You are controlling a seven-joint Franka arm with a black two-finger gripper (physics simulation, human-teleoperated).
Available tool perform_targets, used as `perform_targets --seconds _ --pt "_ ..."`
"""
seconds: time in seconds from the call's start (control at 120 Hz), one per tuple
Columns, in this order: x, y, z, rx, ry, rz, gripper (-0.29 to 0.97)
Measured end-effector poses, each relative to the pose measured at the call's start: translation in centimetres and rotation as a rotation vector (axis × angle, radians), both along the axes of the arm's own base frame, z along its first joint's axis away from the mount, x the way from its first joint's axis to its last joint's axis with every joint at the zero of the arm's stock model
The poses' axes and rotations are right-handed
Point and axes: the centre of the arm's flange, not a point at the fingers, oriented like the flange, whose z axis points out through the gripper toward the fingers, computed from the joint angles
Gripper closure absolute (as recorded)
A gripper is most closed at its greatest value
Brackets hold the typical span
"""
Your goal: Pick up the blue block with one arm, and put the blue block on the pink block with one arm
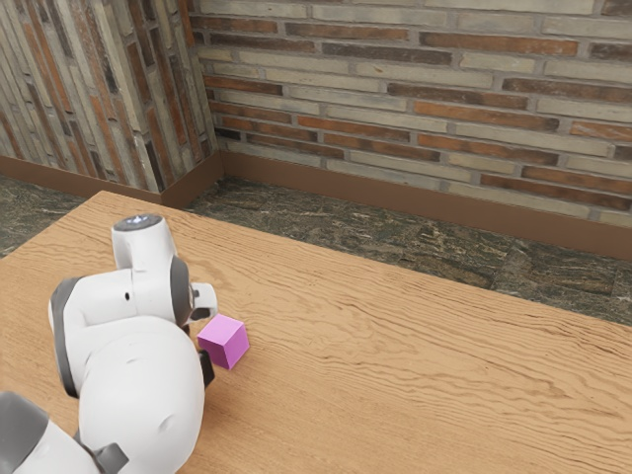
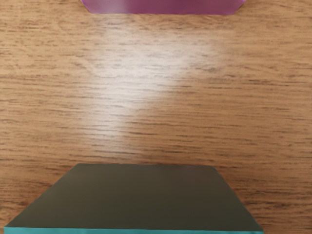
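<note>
While the white, round-jointed robot arm (image 1: 128, 365) hunches low over the near side of the grained wooden table (image 1: 415, 375), we're right at the hinge of this task. Just under the hand sits the square-topped blue block (image 2: 141, 200) (top in shadow, a teal-blue strip along its near edge). Whether the claw is spread around it or already pinching it, I cannot tell. Ahead of it, across a strip of bare wood, stands the small matte pink block (image 2: 161, 6), apart from the blue one, not touching. From the side camera the pink cube rests flat on the table just beside the arm's wrist.

My read: this is the pick-up, or the very start of the carry, and nothing is stacked yet. The next move calls for a firm hold and a lift that brings the blue block's underside above the pink top. Then comes a short travel forward and a square, centred set-down, because the landing face looks no bigger than the block coming onto it.

Room? Plenty. Open wood runs wide toward the exterior view's right, and the table's far edge is well apart from the pink block. The dark stone floor (image 1: 395, 232) and brick wall (image 1: 415, 89) lie beyond it.
</note>
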Motion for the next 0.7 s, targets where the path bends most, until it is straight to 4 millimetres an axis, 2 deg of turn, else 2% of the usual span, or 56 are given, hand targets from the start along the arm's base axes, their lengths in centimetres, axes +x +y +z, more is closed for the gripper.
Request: perform_targets --seconds 0.3,0.542,0.608,0.7 --pt "0.1 0.0 -0.1 -0.002 -0.015 0.025 0.25" --pt "0.2 -0.2 0.4 -0.001 -0.026 0.026 0.29" --pt "0.3 0.0 1.5 -0.003 -0.049 0.029 0.30" --pt "0.8 0.8 4.7 -0.008 -0.104 0.043 0.31"
